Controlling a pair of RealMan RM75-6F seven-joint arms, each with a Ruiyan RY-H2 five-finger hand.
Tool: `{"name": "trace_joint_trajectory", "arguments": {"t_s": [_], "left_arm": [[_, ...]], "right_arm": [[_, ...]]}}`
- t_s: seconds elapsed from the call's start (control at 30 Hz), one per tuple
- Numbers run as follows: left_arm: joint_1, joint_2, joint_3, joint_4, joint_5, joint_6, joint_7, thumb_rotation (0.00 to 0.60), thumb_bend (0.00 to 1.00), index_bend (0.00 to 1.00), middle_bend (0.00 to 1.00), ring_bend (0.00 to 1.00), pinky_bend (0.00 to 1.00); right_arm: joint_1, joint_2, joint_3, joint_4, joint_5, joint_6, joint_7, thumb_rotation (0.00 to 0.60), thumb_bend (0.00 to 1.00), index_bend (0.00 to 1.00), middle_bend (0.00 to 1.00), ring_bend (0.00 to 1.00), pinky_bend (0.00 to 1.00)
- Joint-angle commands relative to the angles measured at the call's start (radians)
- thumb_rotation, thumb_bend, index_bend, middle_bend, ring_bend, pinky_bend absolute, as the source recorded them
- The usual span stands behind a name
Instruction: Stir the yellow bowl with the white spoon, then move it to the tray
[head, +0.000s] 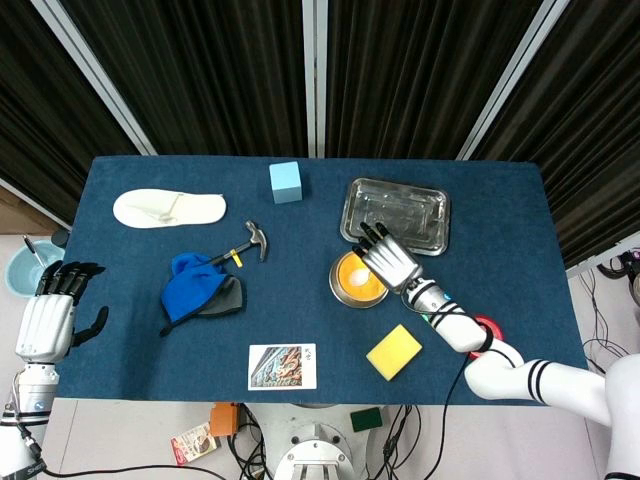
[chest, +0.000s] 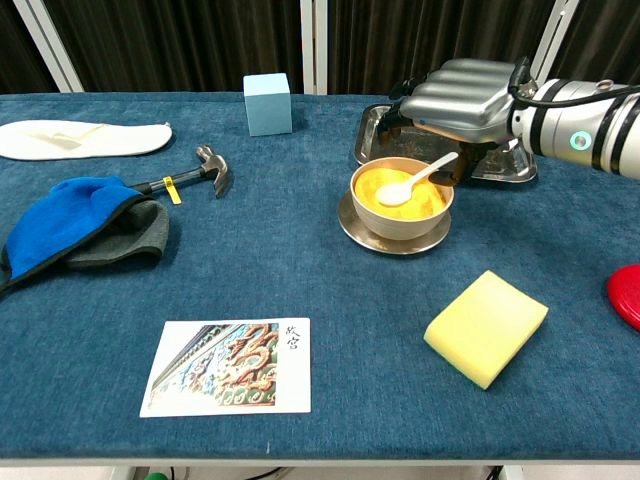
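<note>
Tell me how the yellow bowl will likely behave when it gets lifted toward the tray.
The yellow bowl sits on a separate saucer, so the two may part. It looks filled, so tilting could spill it. The white spoon resting inside might shift.

White spoon (chest: 415, 180) in yellow bowl (chest: 401, 197) (orange-tinted inside) beside silver tray (chest: 502, 148).

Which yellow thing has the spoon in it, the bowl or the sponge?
The bowl: the spoon dips into it. The sponge lies apart, nearer the table's front edge.

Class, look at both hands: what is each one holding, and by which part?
The right hand holds nothing; the white spoon rests with its bowl end in the yellow bowl. The left hand holds nothing.
</note>
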Motion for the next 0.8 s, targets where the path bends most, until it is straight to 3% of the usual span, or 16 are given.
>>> {"name": "trace_joint_trajectory", "arguments": {"t_s": [0.03,0.17,0.37,0.8], "left_arm": [[0.001,0.002,0.000,-0.003,0.001,0.000,0.002,0.600,0.35,0.23,0.19,0.14,0.09],[0.001,0.003,-0.001,-0.010,0.000,-0.003,0.007,0.600,0.35,0.23,0.19,0.14,0.09],[0.002,-0.002,-0.001,-0.010,-0.002,-0.008,0.009,0.600,0.35,0.23,0.19,0.14,0.09],[0.004,-0.007,-0.004,-0.001,-0.005,-0.010,0.003,0.600,0.35,0.23,0.19,0.14,0.09]], "right_arm": [[0.000,0.035,-0.006,-0.026,-0.013,0.014,-0.011,0.600,0.32,0.28,0.28,0.07,0.19],[0.010,0.058,-0.003,-0.036,0.022,-0.010,-0.011,0.600,0.32,0.41,0.31,0.07,0.19],[0.017,0.030,-0.015,0.006,0.030,-0.020,0.016,0.600,0.34,0.44,0.37,0.09,0.19],[0.025,-0.035,-0.044,0.103,-0.032,0.013,0.038,0.600,0.38,0.47,0.35,0.09,0.19]]}}
